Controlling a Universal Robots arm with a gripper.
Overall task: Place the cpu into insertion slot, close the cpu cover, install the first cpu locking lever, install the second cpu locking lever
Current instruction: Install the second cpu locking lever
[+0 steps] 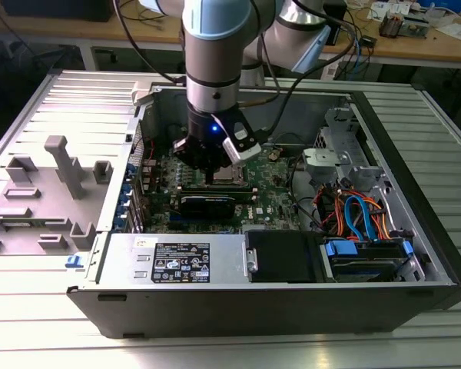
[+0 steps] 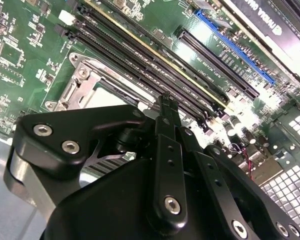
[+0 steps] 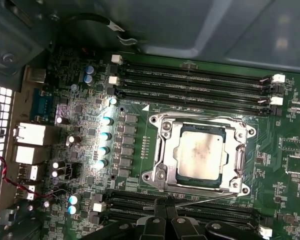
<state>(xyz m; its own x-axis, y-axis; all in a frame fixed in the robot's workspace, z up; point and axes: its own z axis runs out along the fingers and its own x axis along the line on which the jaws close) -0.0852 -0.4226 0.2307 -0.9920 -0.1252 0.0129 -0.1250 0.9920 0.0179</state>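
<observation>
Hanging low inside the open computer case (image 1: 415, 254), the hand (image 3: 166, 212) is sitting just beside the insertion slot (image 3: 160, 175), its fingertips (image 2: 166, 102) pinched together and closed around a thin wire lever (image 3: 205, 197) running along the socket's near edge. The cpu (image 3: 201, 152) is already lying flat in the slot, and the cpu cover (image 3: 240, 150) is lying down around it like a frame. My worry is that the springy lever could be slipping off those narrow tips, snapping back and scraping the board. Going left to right in the first wrist view, capacitors (image 3: 105, 135) are crowding one side of the socket, while the long memory slots (image 3: 190, 85) are hemming it in on both sides, leaving little room for the fingers.
</observation>
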